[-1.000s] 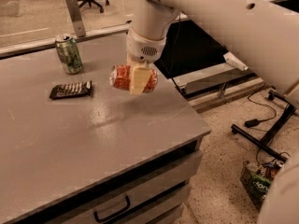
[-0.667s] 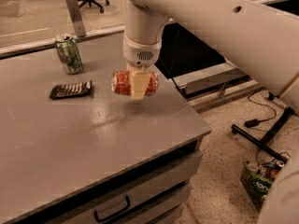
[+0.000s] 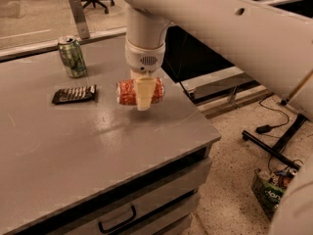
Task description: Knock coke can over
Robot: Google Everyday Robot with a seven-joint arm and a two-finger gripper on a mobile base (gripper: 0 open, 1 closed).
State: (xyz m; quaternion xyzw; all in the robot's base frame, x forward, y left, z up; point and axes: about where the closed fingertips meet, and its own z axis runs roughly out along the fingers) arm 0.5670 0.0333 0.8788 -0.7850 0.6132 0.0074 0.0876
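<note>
The gripper (image 3: 143, 101) hung straight down from the big white arm (image 3: 146, 31) over the right side of the grey table (image 3: 98, 155), not far from its right edge. It was opening around the middle of the coke can (image 3: 126, 92), which lay on its side between the jaws, its length running left to right. One pale finger (image 3: 145, 89) crossed the front of the can and reached a little below it; the other was hidden behind. Whether the can rested on the tabletop or was held just above it could not be told. To the left of the can, near it but not touching, lay a dark wrapped snack bar (image 3: 74, 95), flat on the table. Further back and to the left stood a green can (image 3: 72, 58), upright, well apart from the gripper. The table's front held a drawer with a dark handle (image 3: 117, 220).
</note>
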